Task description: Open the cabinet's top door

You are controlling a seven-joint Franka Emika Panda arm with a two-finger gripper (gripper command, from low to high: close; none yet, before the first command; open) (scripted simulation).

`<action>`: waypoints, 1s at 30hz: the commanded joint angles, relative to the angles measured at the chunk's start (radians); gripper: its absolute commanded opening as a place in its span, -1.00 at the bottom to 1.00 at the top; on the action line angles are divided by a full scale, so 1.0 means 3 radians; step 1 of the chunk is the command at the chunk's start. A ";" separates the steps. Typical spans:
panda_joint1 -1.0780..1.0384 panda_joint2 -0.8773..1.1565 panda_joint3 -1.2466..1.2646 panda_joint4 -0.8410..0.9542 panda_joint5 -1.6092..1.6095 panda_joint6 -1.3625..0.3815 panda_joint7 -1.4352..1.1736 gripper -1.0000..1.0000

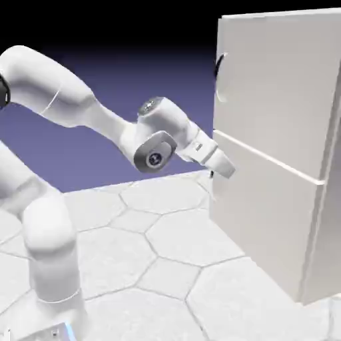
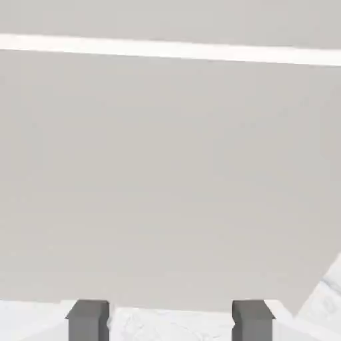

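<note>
Arm (image 1: pixel 80 113) enters from 9 o'clock, reaching toward 3. Gripper (image 1: pixel 226 170) near cabinet (image 1: pixel 280 220) left edge, just below seam, facing lower panel (image 2: pixel 166 180). Hand view: fingertips (image 2: pixel 88 318) well apart, nothing between, so claw open and empty. Top door (image 1: pixel 280 86) above seam; handle (image 1: pixel 218 65) at 12 o'clock from gripper. Judgement: raise hand, straddle handle squarely before closing, then pull along hinge arc; avoid lower handle.
</note>
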State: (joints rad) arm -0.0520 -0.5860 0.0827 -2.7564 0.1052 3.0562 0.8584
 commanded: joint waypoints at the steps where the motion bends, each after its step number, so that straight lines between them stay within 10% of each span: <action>1: -0.0079 -0.0020 0.0102 0.0066 0.0130 0.0024 0.0145 0.00; 30: -0.2371 -0.0592 0.3064 0.1987 0.3902 0.0712 0.4350 0.00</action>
State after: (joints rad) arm -0.7633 -0.7636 1.0019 -2.1604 1.2757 3.2697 2.1633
